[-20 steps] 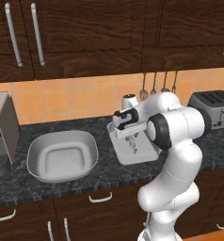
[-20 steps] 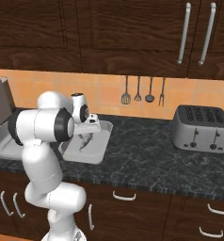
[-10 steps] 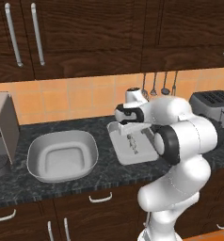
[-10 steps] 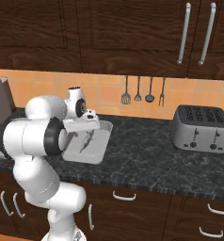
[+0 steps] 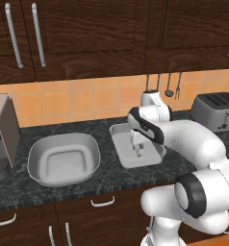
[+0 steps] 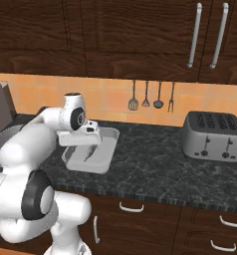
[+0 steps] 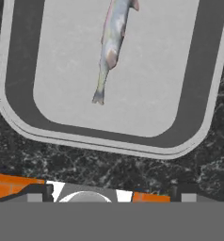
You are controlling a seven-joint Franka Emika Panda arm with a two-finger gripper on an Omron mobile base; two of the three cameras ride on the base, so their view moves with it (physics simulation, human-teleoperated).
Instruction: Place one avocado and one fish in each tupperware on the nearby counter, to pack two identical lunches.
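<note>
fish (image 7: 111,44) flat in tray (image 7: 20,89) on tabletop (image 7: 85,169) | fingers (image 7: 38,192) spread, empty | looks limp, slick; grip mid-body crosswise

A silver toaster (image 6: 211,136) stands below hanging utensils (image 6: 151,95); a grey appliance (image 5: 2,137) stands beside a bowl-like basin (image 5: 63,158).

Matt grey plastic tupperware (image 7: 198,89), glossy silvery fish (image 7: 111,44), polished marbled stone counter (image 7: 109,169)

fish (image 7: 111,44) head cut off, tupperware (image 7: 20,117) cropped
</note>
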